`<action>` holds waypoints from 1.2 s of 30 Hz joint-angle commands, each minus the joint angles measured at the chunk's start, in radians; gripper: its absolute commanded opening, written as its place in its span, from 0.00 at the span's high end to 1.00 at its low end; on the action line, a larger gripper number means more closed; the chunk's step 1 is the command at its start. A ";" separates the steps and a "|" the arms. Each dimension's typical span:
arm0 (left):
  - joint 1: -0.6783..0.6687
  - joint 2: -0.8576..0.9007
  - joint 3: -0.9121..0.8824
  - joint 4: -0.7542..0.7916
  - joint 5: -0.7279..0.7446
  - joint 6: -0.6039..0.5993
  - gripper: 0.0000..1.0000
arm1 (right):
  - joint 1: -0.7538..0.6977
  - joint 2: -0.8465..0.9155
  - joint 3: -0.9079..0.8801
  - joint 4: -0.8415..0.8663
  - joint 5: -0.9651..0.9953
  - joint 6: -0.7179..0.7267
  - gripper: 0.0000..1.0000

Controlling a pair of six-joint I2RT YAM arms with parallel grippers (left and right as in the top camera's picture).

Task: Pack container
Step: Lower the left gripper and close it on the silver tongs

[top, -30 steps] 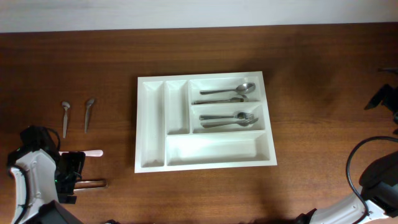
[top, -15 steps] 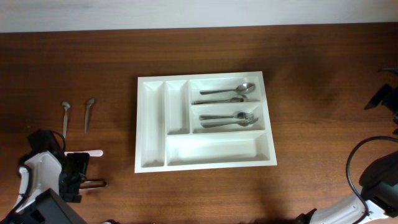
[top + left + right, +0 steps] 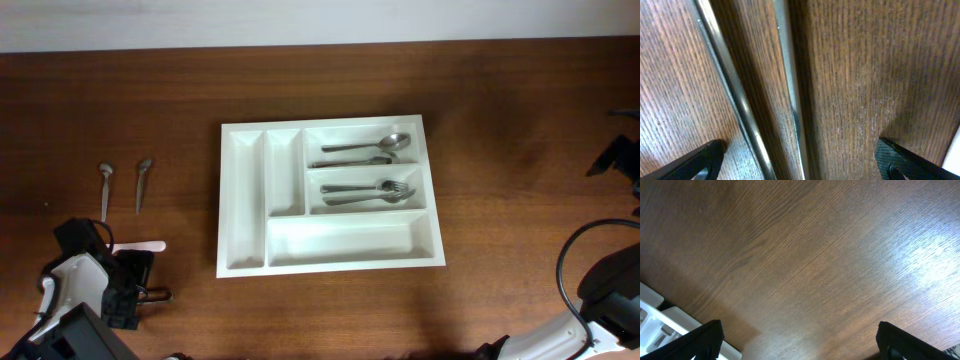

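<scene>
Subject of inspection: the container (image 3: 350, 243), a white cutlery tray, lies flat near the middle of the brown wooden table (image 3: 500, 120), its long sides running across the overhead view. Its upper wide compartment holds metal spoons (image 3: 365, 148), and the wide compartment below that holds metal forks (image 3: 372, 190). The left gripper (image 3: 128, 288) is low over the table at the near left corner, well apart from the container, which sits to its right and farther from the robot. Its jaws stand wide, nothing clamped between them. In the left wrist view the two dark fingertips (image 3: 700, 160) show only at the bottom corners, and two slim metal utensil shafts (image 3: 790, 90) run along the wood grain in the gap between them; contact with either finger cannot be confirmed. Overhead, a metal utensil (image 3: 155, 295) projects from beside this gripper, a white-handled utensil (image 3: 140, 245) lies just above it, and two small spoons (image 3: 104, 188) lie side by side farther back on the left. The right gripper (image 3: 800, 345) is likewise spread wide and holds nothing; its wrist view shows bare tabletop, with one corner of the container (image 3: 650, 317) at the lower left edge, clear of both fingers.
</scene>
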State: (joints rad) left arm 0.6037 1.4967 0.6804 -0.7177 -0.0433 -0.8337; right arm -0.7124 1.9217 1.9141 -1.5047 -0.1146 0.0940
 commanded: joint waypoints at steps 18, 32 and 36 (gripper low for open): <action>0.003 0.014 -0.030 -0.008 0.000 0.020 0.18 | 0.005 0.005 -0.003 0.002 -0.006 -0.008 0.01; 0.003 0.014 -0.030 0.003 -0.006 0.021 0.45 | 0.005 0.005 -0.003 0.002 -0.006 -0.008 0.01; 0.003 0.014 -0.030 0.005 -0.017 0.020 0.74 | 0.005 0.005 -0.003 0.002 -0.006 -0.008 0.01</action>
State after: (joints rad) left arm 0.6037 1.4963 0.6796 -0.7143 -0.0406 -0.8234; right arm -0.7124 1.9217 1.9141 -1.5047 -0.1150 0.0937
